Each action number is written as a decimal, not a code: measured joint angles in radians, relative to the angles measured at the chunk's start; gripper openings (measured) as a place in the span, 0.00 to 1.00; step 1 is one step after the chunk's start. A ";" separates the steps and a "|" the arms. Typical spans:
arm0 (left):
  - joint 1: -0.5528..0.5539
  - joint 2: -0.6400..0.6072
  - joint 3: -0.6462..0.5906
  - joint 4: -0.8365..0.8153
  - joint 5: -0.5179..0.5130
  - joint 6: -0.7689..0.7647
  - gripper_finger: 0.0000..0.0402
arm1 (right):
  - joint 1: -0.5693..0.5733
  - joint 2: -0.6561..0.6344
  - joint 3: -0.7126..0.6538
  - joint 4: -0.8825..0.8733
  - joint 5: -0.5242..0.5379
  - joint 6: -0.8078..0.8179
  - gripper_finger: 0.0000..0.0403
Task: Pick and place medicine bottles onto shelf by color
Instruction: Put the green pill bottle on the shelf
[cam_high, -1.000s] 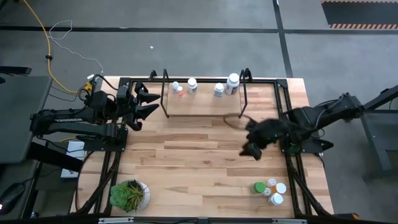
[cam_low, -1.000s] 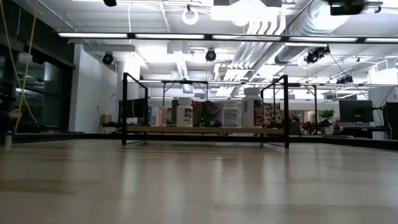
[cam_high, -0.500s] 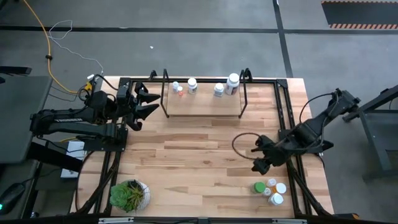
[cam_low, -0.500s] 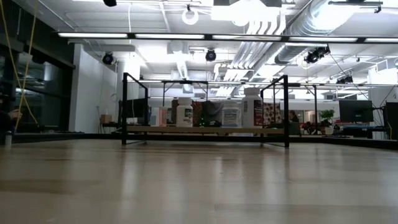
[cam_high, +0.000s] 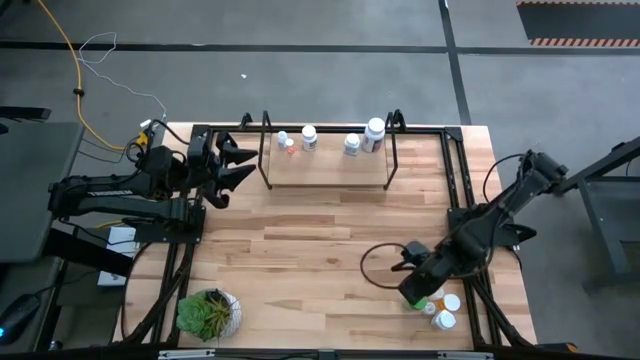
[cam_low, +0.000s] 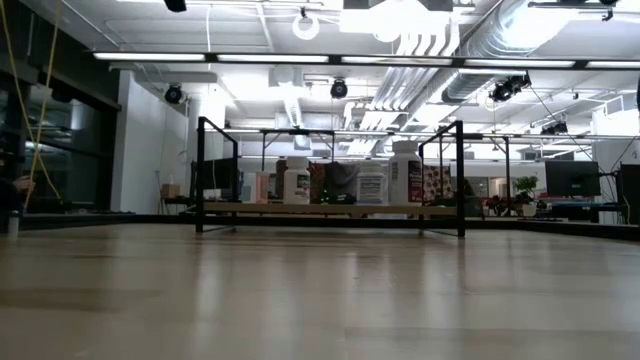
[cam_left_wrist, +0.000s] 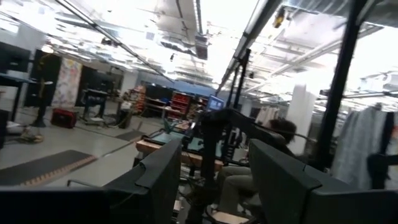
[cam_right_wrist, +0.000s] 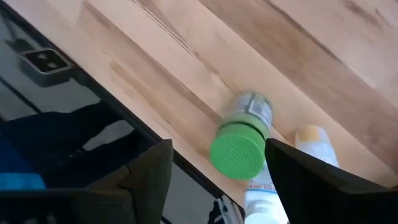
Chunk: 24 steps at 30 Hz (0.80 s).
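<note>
My right gripper (cam_high: 414, 287) is open above a cluster of medicine bottles (cam_high: 443, 307) standing at the table's near right corner. In the right wrist view its fingers stand on either side of a green-capped bottle (cam_right_wrist: 239, 149) without touching it. A white bottle (cam_right_wrist: 264, 196) and a pale-capped bottle (cam_right_wrist: 314, 138) stand beside it. The shelf (cam_high: 325, 172) stands at the far middle with several bottles on its board (cam_high: 352, 143), also shown in the low view (cam_low: 297, 185). My left gripper (cam_high: 238, 165) waits open at the far left, beside the shelf.
A green potted plant (cam_high: 208, 312) stands at the near left corner. A black cable loop (cam_high: 380, 268) hangs from my right arm over the table. The table's near edge (cam_right_wrist: 155, 134) lies close to the green-capped bottle. Bare wood (cam_high: 300, 240) lies between the shelf and the bottles.
My right gripper has gone from just in front of the shelf toward the table's near edge and now stands over the green-capped bottle in the near right cluster. The bottles have stayed in place.
</note>
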 joint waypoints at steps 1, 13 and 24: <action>0.000 0.000 0.000 0.000 -0.009 0.000 0.44 | 0.005 0.010 0.000 0.000 -0.007 0.012 0.61; 0.000 0.000 0.000 0.000 -0.063 0.000 0.44 | 0.077 0.123 0.000 0.003 -0.037 0.137 0.61; 0.000 0.000 0.000 0.000 -0.063 0.017 0.45 | 0.086 0.215 0.000 0.010 -0.037 0.152 0.61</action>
